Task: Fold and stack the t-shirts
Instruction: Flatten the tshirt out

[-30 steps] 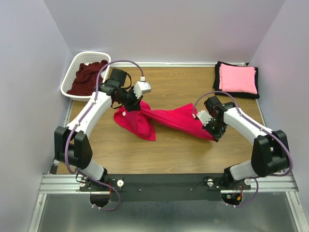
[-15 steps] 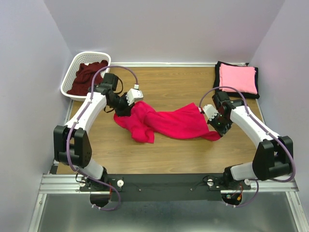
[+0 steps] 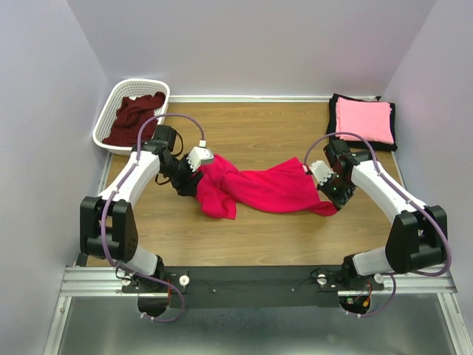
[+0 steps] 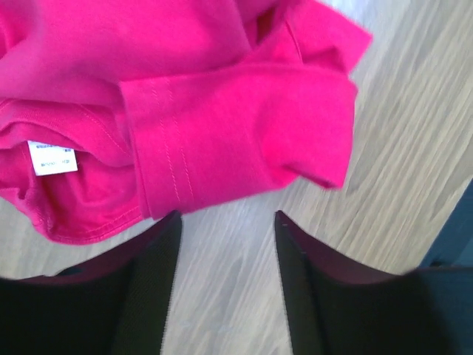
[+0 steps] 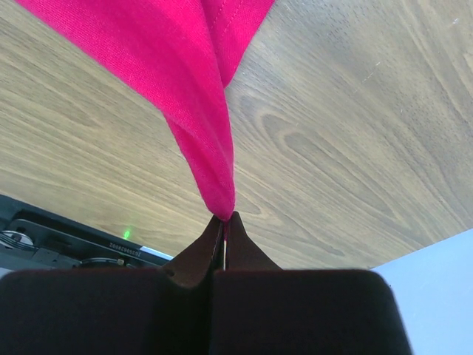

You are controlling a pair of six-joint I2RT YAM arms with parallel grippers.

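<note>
The crimson-red t-shirt (image 3: 259, 188) lies crumpled across the middle of the wooden table. Its left end (image 4: 222, 133), with a white label, rests flat just beyond my left gripper (image 4: 225, 216). That gripper (image 3: 186, 181) is open, with only bare wood between its fingers. My right gripper (image 5: 224, 216) is shut on a corner of the red t-shirt (image 5: 192, 89), which it holds stretched above the table at the right end (image 3: 334, 201). A folded light pink t-shirt (image 3: 363, 120) lies on a folded black t-shirt (image 3: 332, 118) at the back right. The dark maroon t-shirt (image 3: 133, 118) lies in the basket.
The white lattice basket (image 3: 106, 115) stands at the back left corner. Purple walls close the table on three sides. A black rail (image 5: 66, 237) runs along the near edge, under the right gripper's view.
My left gripper has opened and let go of the red t-shirt, whose left end now lies on the table, and drawn back toward the left. The right gripper shifted slightly right, still holding.
</note>
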